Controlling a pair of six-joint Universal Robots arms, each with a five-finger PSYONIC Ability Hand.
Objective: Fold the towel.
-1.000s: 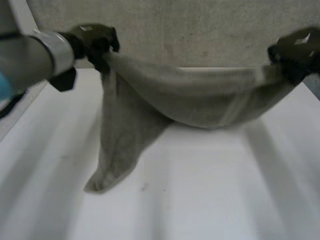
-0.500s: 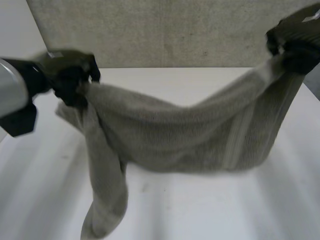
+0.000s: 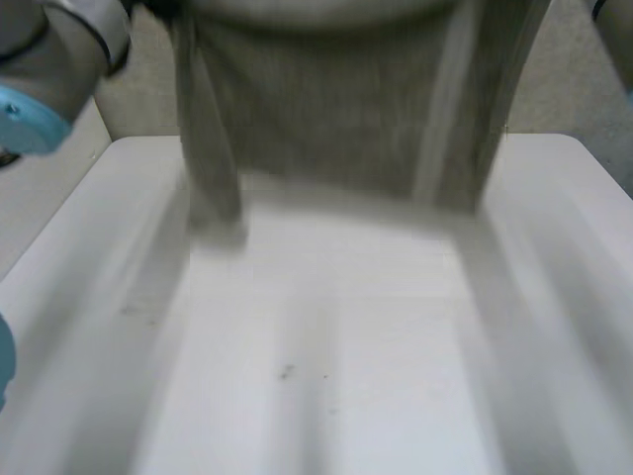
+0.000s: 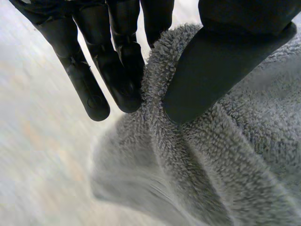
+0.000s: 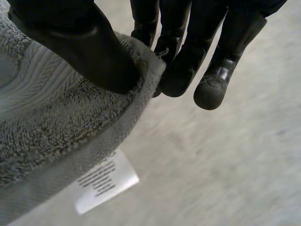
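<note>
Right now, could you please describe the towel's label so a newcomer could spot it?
Find the grey towel hanging over the white table. At the edge pinched by the right hand, the label hangs from its hem. It alone is flat, white and printed with dark lines.

**Towel** point(image 4: 225, 155) — grey terry cloth, its pile of short loops rough and matt. Near the edge seen in the right wrist view, the weave lies flatter in a ribbed, herringbone-like band.

**Label** point(image 5: 106, 186) at that edge: thin, white and smooth, cloth or paper-like, printed with dark lines too small to read.

**Left hand** point(image 4: 122, 66) and **right hand** point(image 5: 188, 56): black, smooth, plastic or rubber by the look, with a dull sheen on the fingertips.

**Bench** point(image 3: 326, 376) — white, smooth and matt, with a few small dark specks.

**Left arm** point(image 3: 69, 45): grey joint with a satin finish; its light-blue cap point(image 3: 25, 129) is smooth plastic.

**Wall** point(image 3: 146, 109): pale, mottled, rough-looking.
</note>
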